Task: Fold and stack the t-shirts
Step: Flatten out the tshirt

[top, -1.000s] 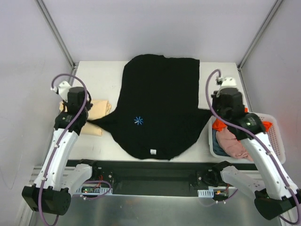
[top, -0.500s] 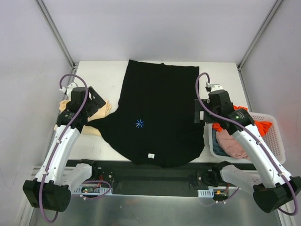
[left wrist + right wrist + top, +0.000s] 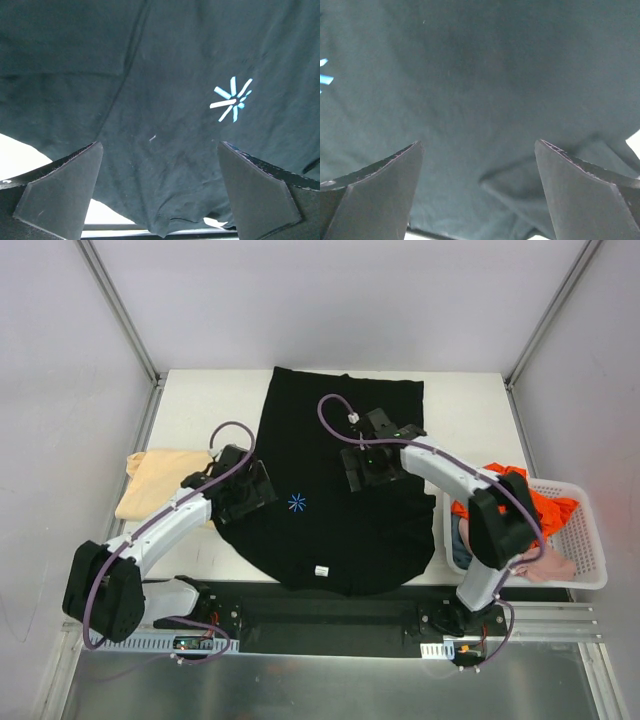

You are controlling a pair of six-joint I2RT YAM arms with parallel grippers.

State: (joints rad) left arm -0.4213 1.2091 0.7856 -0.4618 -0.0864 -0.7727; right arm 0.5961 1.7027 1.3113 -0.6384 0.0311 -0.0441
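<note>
Over the middle of the white table [image 3: 210, 400], both arms are now in above the large black short-sleeved cloth t-shirt [image 3: 330, 420]. A second ago they stood out at its sleeves, the left by the folded pale tan t-shirt [image 3: 160, 480], the right by the white plastic mesh basket [image 3: 592, 540]. Big swing inward from both, and in that same second the jaws go from nearly pinched to wide apart. Left gripper [image 3: 250, 490] is spread with nothing between its fingers; right gripper [image 3: 365, 468] is spread too, nothing held.

Look at the outline: the right sleeve that stuck out toward the basket no longer does, and the right wrist view shows a doubled flap of black cloth lying on the body. That reads as sleeves let go out at the sides, so no fold is laid yet, I'd say. The left sleeve is hidden under the arm, though, and I can't confirm it. The lengthwise fold is not yet done.

Now cloth against tools: it lies flat directly below both. Left gripper [image 3: 159, 145] hangs over the shirt's left flank, right gripper [image 3: 477, 144] over the chest, and the small blue star-shaped chest mark [image 3: 232, 99] sits between the two. Whether any finger touches the fabric, I cannot tell. The orange t-shirt [image 3: 530, 502] and the pink t-shirt [image 3: 548, 565] wait in the basket
</note>
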